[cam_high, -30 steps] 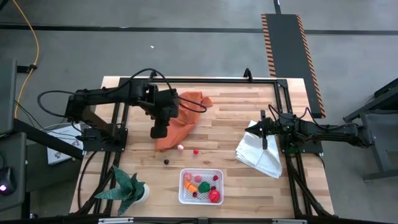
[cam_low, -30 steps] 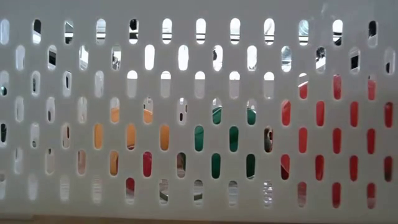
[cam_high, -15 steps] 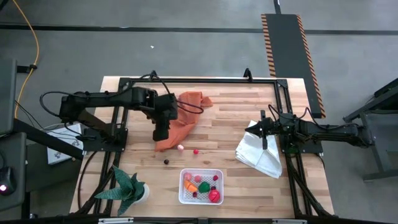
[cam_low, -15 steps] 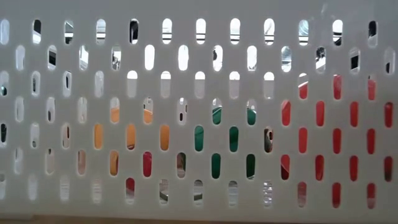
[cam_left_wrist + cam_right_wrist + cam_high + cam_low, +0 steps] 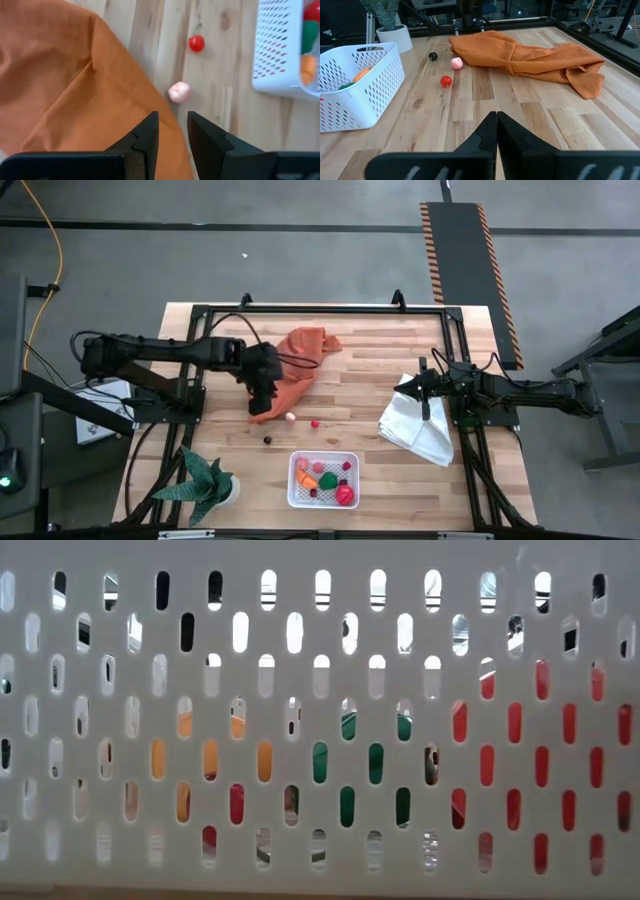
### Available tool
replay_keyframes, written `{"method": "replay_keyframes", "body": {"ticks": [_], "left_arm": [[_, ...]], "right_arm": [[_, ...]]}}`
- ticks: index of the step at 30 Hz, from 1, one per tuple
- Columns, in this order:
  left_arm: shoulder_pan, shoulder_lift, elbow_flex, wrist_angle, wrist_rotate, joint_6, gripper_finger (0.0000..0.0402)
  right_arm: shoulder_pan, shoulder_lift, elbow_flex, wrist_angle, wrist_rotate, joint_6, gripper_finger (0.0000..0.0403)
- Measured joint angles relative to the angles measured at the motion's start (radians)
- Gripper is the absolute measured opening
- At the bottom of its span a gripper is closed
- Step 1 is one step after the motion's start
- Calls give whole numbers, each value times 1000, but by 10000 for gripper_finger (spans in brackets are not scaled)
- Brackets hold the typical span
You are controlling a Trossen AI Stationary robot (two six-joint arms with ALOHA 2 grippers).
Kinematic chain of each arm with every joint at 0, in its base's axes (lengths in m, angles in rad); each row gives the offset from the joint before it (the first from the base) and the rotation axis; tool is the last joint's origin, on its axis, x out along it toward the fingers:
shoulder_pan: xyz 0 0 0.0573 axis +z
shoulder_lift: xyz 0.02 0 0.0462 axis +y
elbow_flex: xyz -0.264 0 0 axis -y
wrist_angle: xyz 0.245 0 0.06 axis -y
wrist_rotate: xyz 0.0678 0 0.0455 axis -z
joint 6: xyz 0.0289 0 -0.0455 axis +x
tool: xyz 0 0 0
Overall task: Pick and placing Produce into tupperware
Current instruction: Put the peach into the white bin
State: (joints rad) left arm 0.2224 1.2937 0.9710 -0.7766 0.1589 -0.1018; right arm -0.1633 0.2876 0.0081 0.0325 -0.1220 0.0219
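Produce split between the tupperware point(image 5: 322, 479) and the bare table point(image 5: 370, 380).

Produce: an orange piece point(image 5: 312, 479), a green piece point(image 5: 328, 480), a red piece point(image 5: 345, 495) and a few small bits lie inside the tupperware; just beyond it on the wood sit a pink piece point(image 5: 290, 417), a red ball point(image 5: 314, 422) and a dark berry point(image 5: 267, 439). The pink piece lies just beside the orange cloth point(image 5: 295, 365) edge. The left gripper point(image 5: 172, 135) hangs over that cloth edge near the pink piece, fingers narrowly parted, seemingly empty. Well away from the tupperware, the right gripper point(image 5: 497, 127) rests closed over the white cloth point(image 5: 418, 425). A plant point(image 5: 208, 483) stands beside the tupperware.
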Motion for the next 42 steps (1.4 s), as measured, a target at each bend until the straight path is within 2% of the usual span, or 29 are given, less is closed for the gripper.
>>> {"method": "replay_keyframes", "body": {"ticks": [7,16,20,27,30,34,42], "left_arm": [[0,-18,-78,62,-39,16,91],[0,-17,-149,172,-13,73,98],[0,-14,-173,201,7,86,123],[0,-15,-201,239,6,133,199],[0,-12,-210,255,-3,169,214],[-1,12,-217,267,-5,184,216],[-42,87,-217,312,-2,227,192]], "right_arm": [[0,0,0,0,0,0,0],[0,0,0,0,0,0,0],[0,0,0,0,0,0,0],[0,0,0,0,0,0,0],[0,0,0,0,0,0,0],[0,0,0,0,0,0,0],[0,0,0,0,0,0,0]]}}
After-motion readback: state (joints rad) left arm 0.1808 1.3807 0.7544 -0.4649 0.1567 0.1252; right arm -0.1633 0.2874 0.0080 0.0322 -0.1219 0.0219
